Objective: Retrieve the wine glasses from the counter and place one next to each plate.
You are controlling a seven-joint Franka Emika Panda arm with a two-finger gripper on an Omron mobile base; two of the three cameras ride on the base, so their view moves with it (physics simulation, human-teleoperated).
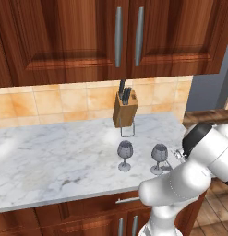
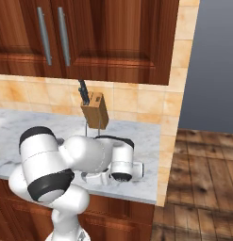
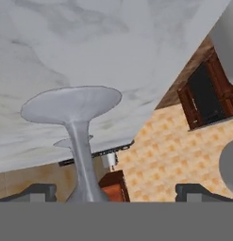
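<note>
Two wine glasses of smoky grey see-through glass are seen standing upright on the counter (image 1: pixel 51 156), a white-grey marbled stone top over dark reddish wood cabinets. The left glass (image 1: pixel 125 155) and the right glass (image 1: pixel 159 158) are set side by side near the counter's front edge, close together but apart; each is formed of a rounded bowl, a thin stem and a round foot. Behind them, toward the tan tiled wall, a wooden knife block (image 1: pixel 125 109) is held tilted on a thin wire stand, with dark handles projecting from its top. Upper cabinet doors (image 1: pixel 87 32) of the same red wood, fitted with grey bar handles, are hung above the tiles.

In the hand view a glass foot (image 3: pixel 73 103) and its flaring stem are shown very close, standing upright on the marble surface. The gripper (image 3: pixel 115 190) is presented with its two dark fingertips spread wide at either side, and the stem is seen just inside the left tip (image 3: pixel 40 190); the jaws are parted and nothing is clamped. In the right base view the white arm (image 2: pixel 85 155) is folded low over the counter edge, in front of the knife block.
</note>
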